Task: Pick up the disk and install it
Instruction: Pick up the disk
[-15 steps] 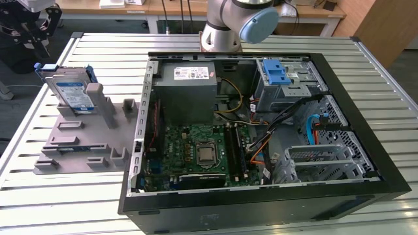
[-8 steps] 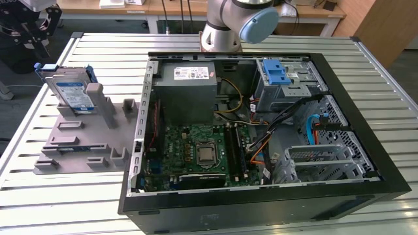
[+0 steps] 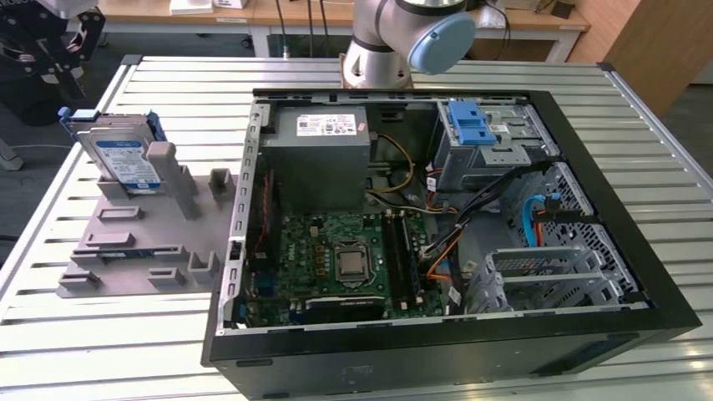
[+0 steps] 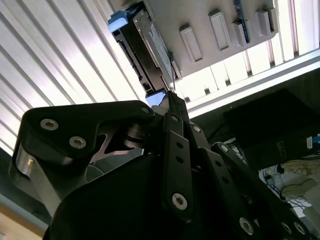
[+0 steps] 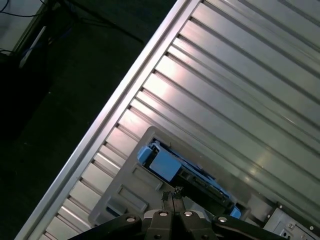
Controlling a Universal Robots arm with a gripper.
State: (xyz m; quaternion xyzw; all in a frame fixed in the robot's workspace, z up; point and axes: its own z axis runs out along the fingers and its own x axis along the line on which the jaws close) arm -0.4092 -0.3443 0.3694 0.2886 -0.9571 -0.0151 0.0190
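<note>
1. A robot arm's claw [image 4: 169,94], fingers drawn together and holding nothing, hangs above the disk [image 4: 145,45]. In both wrist views its tips are aimed near the drive's blue-railed upper edge.
2. The disk stands on edge in a grey holder [image 3: 134,242] on the slatted bench [image 3: 89,342], at the exterior view's left. The holder sits just beside the open computer case [image 3: 446,355], and the pick-up has not yet been made.
3. A clean grasp, by the look of it, calls for fingers spread wider than the drive's thickness and squared to its flat faces. They should close on metal rather than on the blue plastic rails, then lift straight so the drive does not bind in its slot.
4. Inside the case lie a motherboard [image 3: 346,259], a grey power supply box [image 3: 323,154] and bundled cables [image 3: 502,192]. A silver cage with a blue latch [image 3: 482,134] sits toward the exterior view's right, and a second metal cage [image 3: 546,276] below it appears empty.
</note>
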